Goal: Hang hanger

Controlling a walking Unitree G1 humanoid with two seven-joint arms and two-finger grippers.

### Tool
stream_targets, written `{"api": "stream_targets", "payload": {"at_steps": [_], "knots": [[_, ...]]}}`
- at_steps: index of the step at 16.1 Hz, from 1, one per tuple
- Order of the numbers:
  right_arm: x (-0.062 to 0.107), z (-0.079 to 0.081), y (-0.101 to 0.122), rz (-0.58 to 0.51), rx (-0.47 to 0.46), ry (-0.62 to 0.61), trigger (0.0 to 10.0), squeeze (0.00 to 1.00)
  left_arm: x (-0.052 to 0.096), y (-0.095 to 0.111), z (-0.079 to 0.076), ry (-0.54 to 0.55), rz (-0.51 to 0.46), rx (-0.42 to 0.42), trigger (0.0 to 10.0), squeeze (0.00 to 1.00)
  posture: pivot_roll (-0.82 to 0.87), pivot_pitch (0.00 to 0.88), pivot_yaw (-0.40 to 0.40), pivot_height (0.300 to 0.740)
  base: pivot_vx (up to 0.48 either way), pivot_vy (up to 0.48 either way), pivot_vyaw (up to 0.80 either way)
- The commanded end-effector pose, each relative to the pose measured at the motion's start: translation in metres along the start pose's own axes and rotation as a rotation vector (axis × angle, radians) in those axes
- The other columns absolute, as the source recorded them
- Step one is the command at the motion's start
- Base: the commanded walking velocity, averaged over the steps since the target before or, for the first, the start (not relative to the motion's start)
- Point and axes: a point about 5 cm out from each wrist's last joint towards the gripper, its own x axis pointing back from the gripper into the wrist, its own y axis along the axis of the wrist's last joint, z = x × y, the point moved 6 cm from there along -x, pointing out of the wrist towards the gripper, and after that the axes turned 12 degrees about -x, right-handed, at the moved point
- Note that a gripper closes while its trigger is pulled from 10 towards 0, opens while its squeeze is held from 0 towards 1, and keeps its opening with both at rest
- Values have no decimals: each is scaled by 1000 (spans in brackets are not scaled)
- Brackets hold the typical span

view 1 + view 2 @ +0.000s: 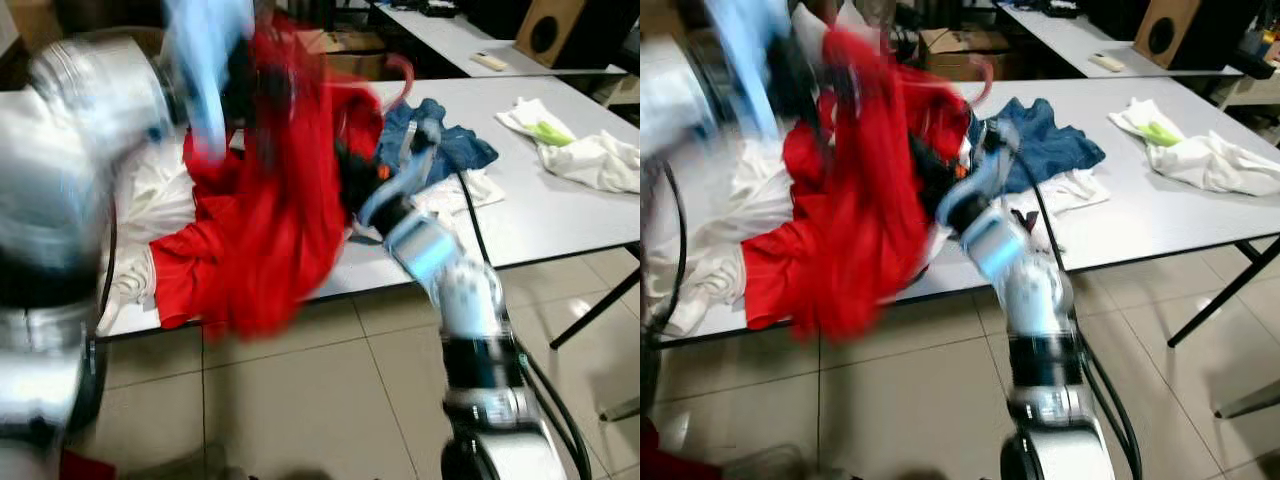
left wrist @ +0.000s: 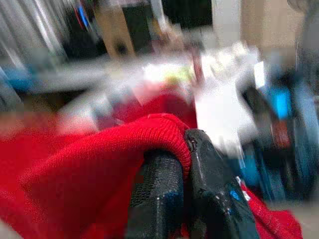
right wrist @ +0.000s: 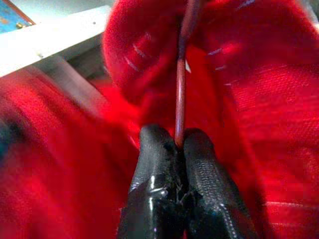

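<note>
No brand, label or lettering can be read anywhere; the head views are smeared by motion, and the small white marks on the red cloth in the right wrist view are too blurred to make out.

The hanger (image 3: 180, 89) is a thin reddish rod that rises straight out from between the tips of the right gripper (image 3: 178, 142) and runs away from them into the folds of the red garment (image 3: 259, 99), which lies close around the fingers on every side. The two black fingers (image 3: 157, 164) are clenched together on the rod, with no gap between them beyond the rod itself. In the left eye view a pinkish curved hook (image 1: 400, 75) shows above that gripper, over the top of the garment.

The left gripper (image 2: 185, 149) is raised above and to the left of the right one — its fingers (image 2: 214, 184) are pressed together, pinching a ribbed red hem (image 2: 154, 132) of the same garment, which folds over the fingertips. The cloth hangs down from this grip in a long bunch (image 1: 270, 220) between the two arms, its lower part draped over the near edge of the grey table (image 1: 560, 215).

Beyond the right gripper, on the table, lies a blue garment (image 1: 1045, 145); further to its right, well apart, a heap of white cloth (image 1: 1215, 160) with something yellow-green (image 1: 1160, 130) on it. More white cloth (image 1: 150, 200) lies under the red garment on the left gripper's side. The floor (image 1: 300, 400) is pale tile
</note>
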Motion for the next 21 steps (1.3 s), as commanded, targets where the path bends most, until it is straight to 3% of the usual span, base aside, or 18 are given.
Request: {"api": "stream_targets", "payload": {"at_steps": [1, 2, 3, 5, 10, 13, 17, 18, 19, 21], "knots": [[3, 5, 4, -8, 6, 9, 10000, 0, 0, 11, -6, -6, -28, -1, 10000, 0, -43, 0, -62, 740, 0, 0, 0], [6, 1, 4, -7, 10, -7, 10000, 0, -3, 19, -17, -37, -87, 60, 10000, 1000, -46, 0, -64, 740, 0, 0, 0], [10, -4, 3, -8, 11, -32, 10000, 0, -5, 26, -32, -99, -115, 83, 10000, 1000, -50, 0, -57, 740, 0, 0, 0], [14, -11, 5, -20, 13, -66, 10000, 0, -4, 26, -41, -157, -92, 62, 10000, 1000, -57, 0, -41, 740, 0, 0, 0], [29, -20, 34, -160, -83, -74, 10000, 0, 21, 18, -57, -321, 12, 35, 10000, 1000, -63, 0, 21, 740, 0, 0, 0], [32, -22, 38, -190, -69, -90, 10000, 0, 24, 14, -49, -317, 51, 20, 10000, 1000, -48, 0, 59, 740, 0, 0, 0], [30, -27, 27, -175, -57, -99, 10000, 0, 21, 38, -23, -217, -29, 61, 10000, 1000, 4, 0, 89, 740, 0, 0, 0], [27, -29, 19, -139, 2, -111, 10000, 0, 22, 36, -20, -209, 1, 30, 10000, 1000, 8, 0, 97, 740, 0, 0, 0], [23, -32, 11, -98, 70, -140, 10000, 0, 24, 15, -13, -168, 131, -95, 10000, 1000, 6, 0, 100, 740, 0, 0, 0], [19, -28, 8, -83, 104, -137, 10000, 0, 26, -4, -1, -103, 211, -127, 10000, 1000, -1, 0, 101, 740, 0, 0, 0]]}}
